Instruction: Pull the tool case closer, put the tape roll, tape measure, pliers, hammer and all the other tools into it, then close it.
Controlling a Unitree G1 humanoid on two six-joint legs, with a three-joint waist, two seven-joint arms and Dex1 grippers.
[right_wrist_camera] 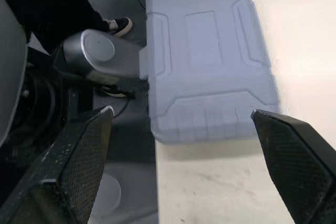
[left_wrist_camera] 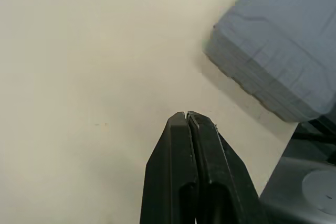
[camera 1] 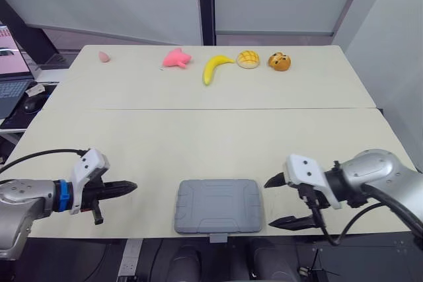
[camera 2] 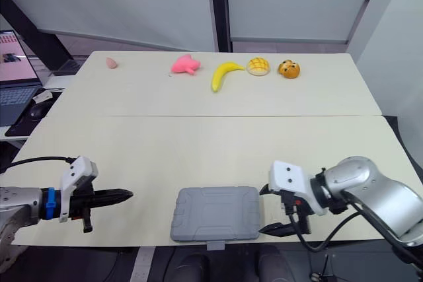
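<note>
While the grey tool case lies closed and flat at the lower middle of the frame, right at the near edge of the pale worktop, the left gripper hangs at lower left, well apart from it, its fingers pressed tight together and pointing toward the case. At lower right the right gripper sits just beside the case's end with its fingers spread wide, not touching it. Along the upper part of the frame, at the worktop's far side, lie a small pink piece, a pink toy, a banana, a yellow bun and an orange figure. A laptop stands at the left edge.
</note>
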